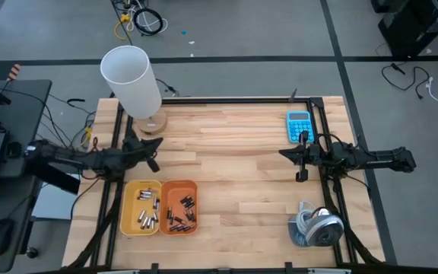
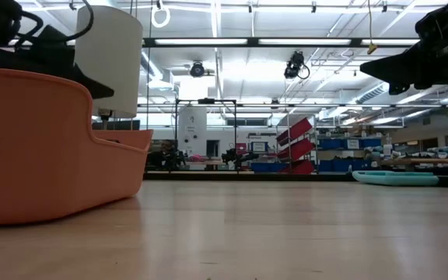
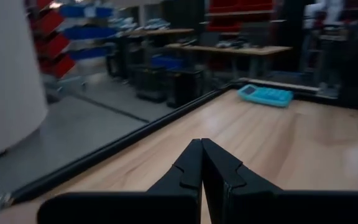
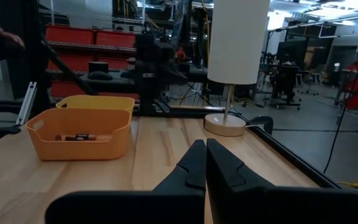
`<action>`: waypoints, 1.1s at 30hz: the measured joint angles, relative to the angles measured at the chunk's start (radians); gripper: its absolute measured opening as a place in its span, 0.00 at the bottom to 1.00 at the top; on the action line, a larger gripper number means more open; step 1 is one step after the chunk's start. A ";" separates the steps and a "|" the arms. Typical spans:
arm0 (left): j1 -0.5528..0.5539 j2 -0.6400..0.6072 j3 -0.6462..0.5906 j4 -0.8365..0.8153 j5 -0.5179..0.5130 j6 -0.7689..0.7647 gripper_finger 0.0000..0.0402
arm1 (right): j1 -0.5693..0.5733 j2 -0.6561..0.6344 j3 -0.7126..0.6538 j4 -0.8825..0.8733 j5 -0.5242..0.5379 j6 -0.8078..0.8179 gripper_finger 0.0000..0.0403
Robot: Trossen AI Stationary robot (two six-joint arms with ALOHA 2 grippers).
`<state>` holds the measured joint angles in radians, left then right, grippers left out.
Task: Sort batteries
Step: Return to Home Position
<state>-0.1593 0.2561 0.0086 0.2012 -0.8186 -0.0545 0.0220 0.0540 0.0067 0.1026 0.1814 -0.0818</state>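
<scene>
Your left gripper [image 3: 202, 144] at nine, right gripper [image 4: 206, 144] at three, both pinched shut; yellow bin [image 1: 130, 207] and orange bin [image 1: 179, 186] hug the seven o'clock edge.

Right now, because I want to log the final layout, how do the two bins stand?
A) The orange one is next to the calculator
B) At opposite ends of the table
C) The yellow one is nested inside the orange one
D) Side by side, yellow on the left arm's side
D: the high view shows the yellow bin and the orange bin side by side, with yellow on the left and batteries lying in both.
</scene>
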 joint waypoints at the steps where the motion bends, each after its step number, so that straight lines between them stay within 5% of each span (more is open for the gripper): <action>1: 0.013 -0.013 0.000 0.005 0.036 0.026 0.02 | 0.000 0.000 0.000 0.000 0.000 0.000 0.00; 11: 0.130 -0.219 0.000 -0.033 0.392 0.130 0.02 | 0.000 0.000 0.000 0.000 0.000 0.000 0.00; 16: 0.148 -0.255 0.000 -0.143 0.419 0.135 0.02 | 0.000 0.000 0.000 0.000 0.000 0.000 0.00; 33: 0.156 -0.244 -0.001 -0.101 0.425 0.152 0.02 | 0.000 0.000 0.000 0.001 0.000 0.000 0.00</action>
<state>-0.0032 0.0120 0.0078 0.1001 -0.3935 0.0977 0.0223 0.0540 0.0067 0.1032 0.1814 -0.0818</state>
